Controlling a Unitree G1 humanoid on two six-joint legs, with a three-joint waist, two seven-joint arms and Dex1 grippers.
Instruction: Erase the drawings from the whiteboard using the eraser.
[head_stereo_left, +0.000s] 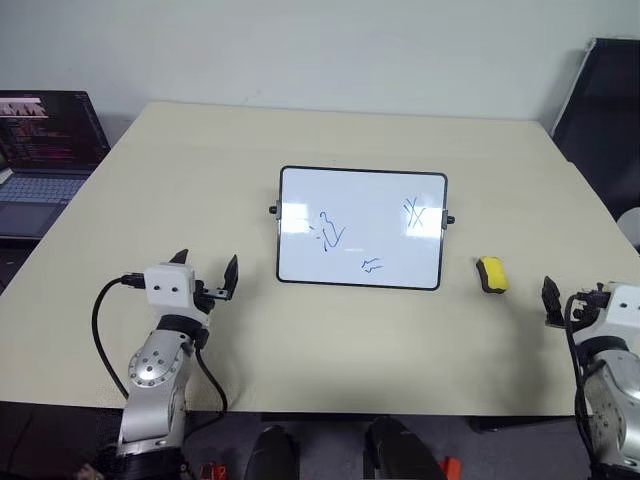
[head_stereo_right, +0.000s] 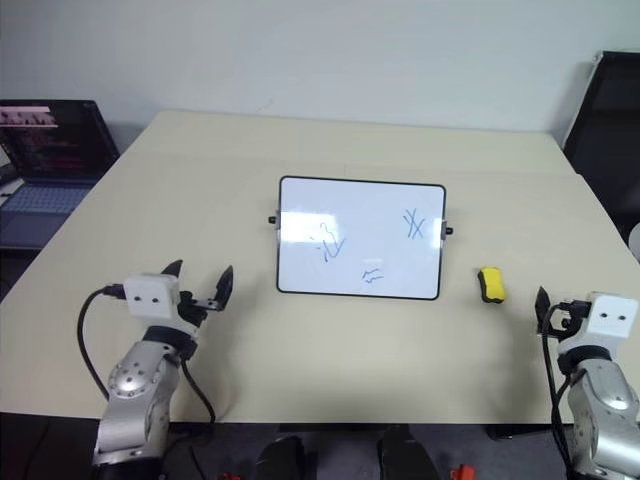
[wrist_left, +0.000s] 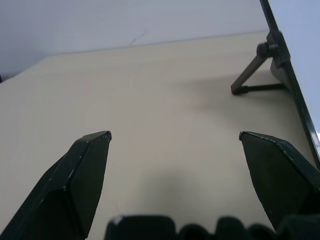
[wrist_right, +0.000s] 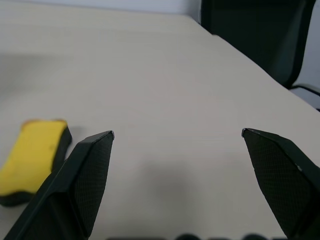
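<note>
Yellow eraser (head_stereo_left: 491, 275) lies on the table (head_stereo_left: 200, 150) just right of the propped whiteboard (head_stereo_left: 361, 228), drawings (head_stereo_left: 330, 234) untouched, so I hold my right gripper (wrist_right: 177, 135) spread near it, left gripper (head_stereo_left: 206, 266) likewise open and empty.

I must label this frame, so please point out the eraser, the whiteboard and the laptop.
eraser (head_stereo_left: 490, 275), left eye view, on its yellow top.
whiteboard (head_stereo_left: 300, 260), left eye view, on bare white surface.
laptop (head_stereo_left: 40, 190), left eye view, on its keyboard.

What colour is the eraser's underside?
Dark, almost black, under the eraser's yellow top; clearest in the right wrist view.
</note>
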